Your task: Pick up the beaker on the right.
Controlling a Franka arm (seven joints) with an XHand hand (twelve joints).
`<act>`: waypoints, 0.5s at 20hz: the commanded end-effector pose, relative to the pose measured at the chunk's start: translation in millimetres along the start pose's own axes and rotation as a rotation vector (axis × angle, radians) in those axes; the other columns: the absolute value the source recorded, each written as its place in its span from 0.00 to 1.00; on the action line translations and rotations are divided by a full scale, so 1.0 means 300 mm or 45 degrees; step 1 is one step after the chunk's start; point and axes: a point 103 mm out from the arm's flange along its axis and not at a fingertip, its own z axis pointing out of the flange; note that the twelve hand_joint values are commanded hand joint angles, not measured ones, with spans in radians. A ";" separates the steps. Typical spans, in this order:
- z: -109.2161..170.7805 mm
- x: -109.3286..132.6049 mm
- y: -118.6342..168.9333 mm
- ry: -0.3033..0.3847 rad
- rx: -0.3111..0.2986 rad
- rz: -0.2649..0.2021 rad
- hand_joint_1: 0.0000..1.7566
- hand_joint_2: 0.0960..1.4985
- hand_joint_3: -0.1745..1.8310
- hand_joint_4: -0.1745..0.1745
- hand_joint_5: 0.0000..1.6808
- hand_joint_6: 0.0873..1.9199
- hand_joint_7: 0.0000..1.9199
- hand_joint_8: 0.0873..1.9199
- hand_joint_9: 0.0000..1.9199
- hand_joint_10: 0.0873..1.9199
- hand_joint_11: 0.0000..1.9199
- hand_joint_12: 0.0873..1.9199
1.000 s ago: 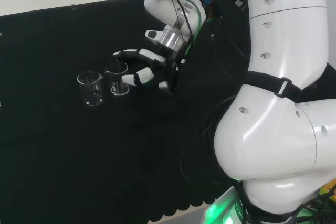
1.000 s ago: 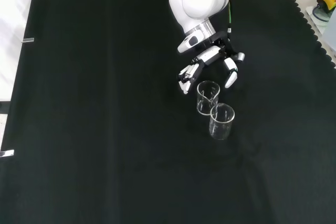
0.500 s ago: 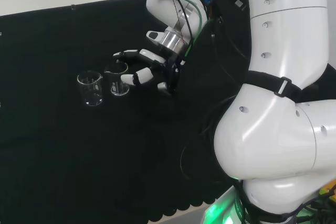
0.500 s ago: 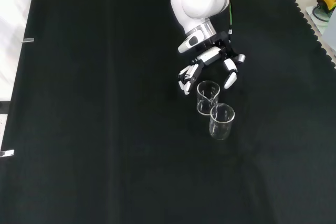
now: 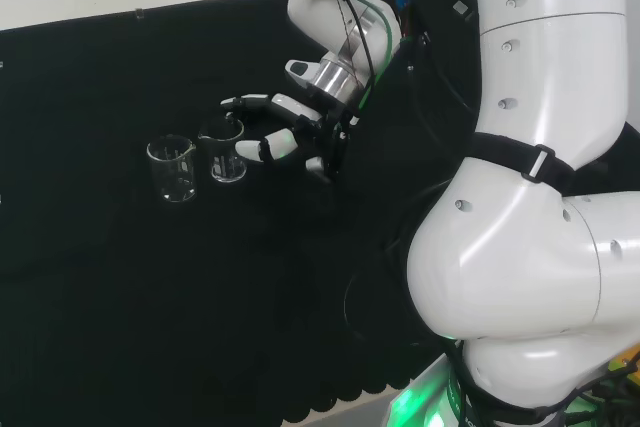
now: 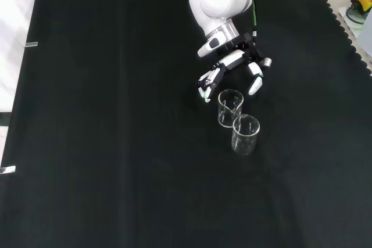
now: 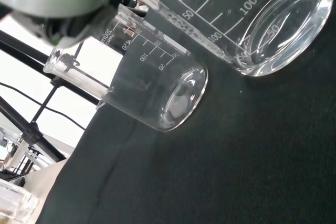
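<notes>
Hand [image 5: 292,135] beside right-hand beaker [image 5: 226,152] in head view, fingers spread around it, not closed; left beaker [image 5: 173,168] just beside. Both upright on black cloth [image 6: 116,143]. Grasp not made: closing and lift remain. Front view: target beaker nearer hand

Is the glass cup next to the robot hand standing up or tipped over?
Standing up. The beaker by the robot hand sits base-down on the black cloth, rim upward.

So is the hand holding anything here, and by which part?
Nothing is held. The hand hangs with its fingers spread on either side of the nearer beaker, not closed on it.
</notes>
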 end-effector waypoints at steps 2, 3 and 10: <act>0.026 0.000 0.012 -0.003 0.059 -0.011 0.50 0.16 0.60 0.43 0.24 0.00 0.20 0.27 0.23 0.26 0.00 0.63; 0.030 0.002 0.016 -0.012 0.046 -0.001 0.50 0.16 0.60 0.43 0.24 0.00 0.20 0.27 0.23 0.26 0.00 0.63; 0.040 -0.007 0.029 -0.073 -0.097 0.094 0.50 0.16 0.60 0.43 0.25 0.00 0.20 0.27 0.23 0.26 0.00 0.63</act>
